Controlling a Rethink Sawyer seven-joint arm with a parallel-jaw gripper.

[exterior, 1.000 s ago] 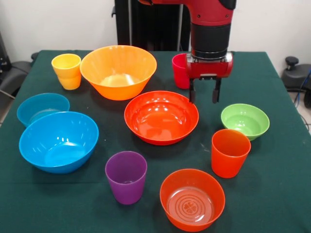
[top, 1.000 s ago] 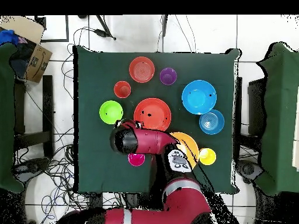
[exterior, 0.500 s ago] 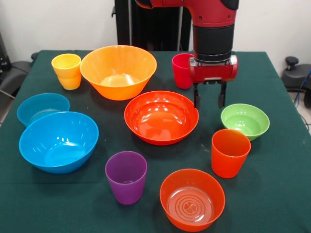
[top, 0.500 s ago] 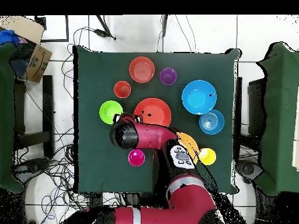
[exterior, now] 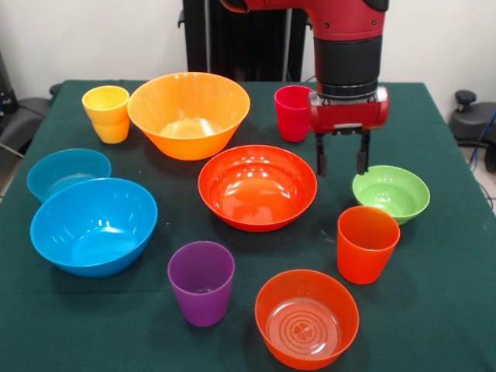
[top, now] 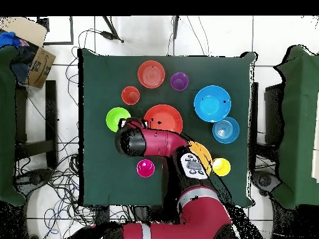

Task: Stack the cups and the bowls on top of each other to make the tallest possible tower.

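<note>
My gripper [exterior: 341, 160] hangs open and empty above the cloth, between the wide red-orange bowl [exterior: 256, 186] and the small green bowl [exterior: 391, 192], in front of the crimson cup [exterior: 292, 112]. The orange-red cup [exterior: 366, 243], purple cup [exterior: 201, 282] and yellow cup [exterior: 107, 113] stand apart on the table. The large orange-yellow bowl [exterior: 188, 113], large blue bowl [exterior: 94, 225], small blue bowl [exterior: 68, 172] and small translucent orange bowl [exterior: 307, 317] also stand singly. No tower stands. In the overhead view my arm [top: 152, 142] covers the gripper beside the green bowl [top: 116, 118].
The green cloth table [exterior: 442, 263] ends close behind the crimson cup and at the right. A cardboard box [top: 34, 59] and cables lie on the floor beside the table.
My gripper has moved from over the red-orange bowl's edge towards the green bowl, still open. Nothing on the table has moved.
</note>
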